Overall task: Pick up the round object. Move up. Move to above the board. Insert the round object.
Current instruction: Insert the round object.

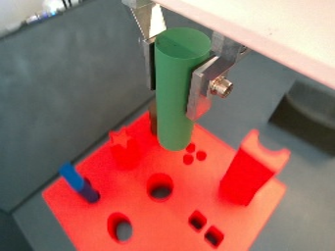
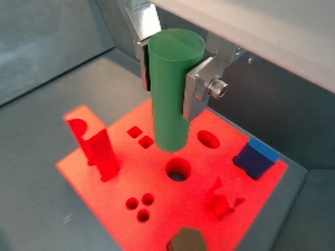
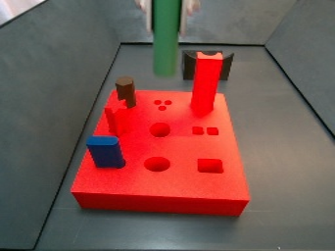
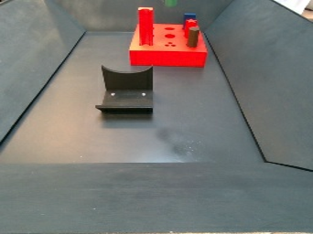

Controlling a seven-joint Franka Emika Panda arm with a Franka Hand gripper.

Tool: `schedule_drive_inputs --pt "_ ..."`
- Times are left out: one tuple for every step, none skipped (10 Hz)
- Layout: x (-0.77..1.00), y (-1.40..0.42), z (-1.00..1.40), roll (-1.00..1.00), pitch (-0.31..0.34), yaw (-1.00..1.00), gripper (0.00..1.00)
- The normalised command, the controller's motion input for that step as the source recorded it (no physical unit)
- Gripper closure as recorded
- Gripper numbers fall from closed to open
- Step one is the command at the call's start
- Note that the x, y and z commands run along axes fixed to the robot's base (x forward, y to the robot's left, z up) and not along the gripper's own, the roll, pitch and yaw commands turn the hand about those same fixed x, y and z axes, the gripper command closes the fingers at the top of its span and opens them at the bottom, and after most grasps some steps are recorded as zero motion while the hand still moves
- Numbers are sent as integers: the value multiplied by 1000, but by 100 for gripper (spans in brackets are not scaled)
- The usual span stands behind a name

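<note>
My gripper (image 1: 175, 86) is shut on the round object (image 1: 174, 123), a tall slim green peg with a lighter round top. The flat silver fingers (image 1: 201, 90) clamp its upper part, as both wrist views show (image 2: 170, 98). The peg hangs upright above the board (image 1: 144, 211), a flat red block with cut-out holes, and does not touch it. In a wrist view its lower end is over the board's middle, close to a round hole (image 2: 178, 171). In a side view the peg (image 3: 165, 39) hangs over the board's (image 3: 183, 157) far part; the gripper is mostly cut off there.
On the board stand a tall red pillar (image 3: 206, 83), a blue block (image 3: 105, 152), a dark brown cylinder (image 3: 125, 92) and a red star piece (image 1: 124, 147). The fixture (image 4: 126, 89) stands on the grey floor away from the board (image 4: 166, 57). Sloping bin walls surround everything.
</note>
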Motion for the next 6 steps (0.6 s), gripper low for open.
schedule_drive_inputs --pt "291 -154 -943 0 0 0 100" --pt "9 0 -869 -91 -119 0 100" --pt "0 0 -769 -111 -170 0 100" --pt "-34 0 -714 -94 -220 0 100" --pt "-134 0 -634 -104 -259 0 100" --pt "-326 -9 -346 -7 -287 26 100"
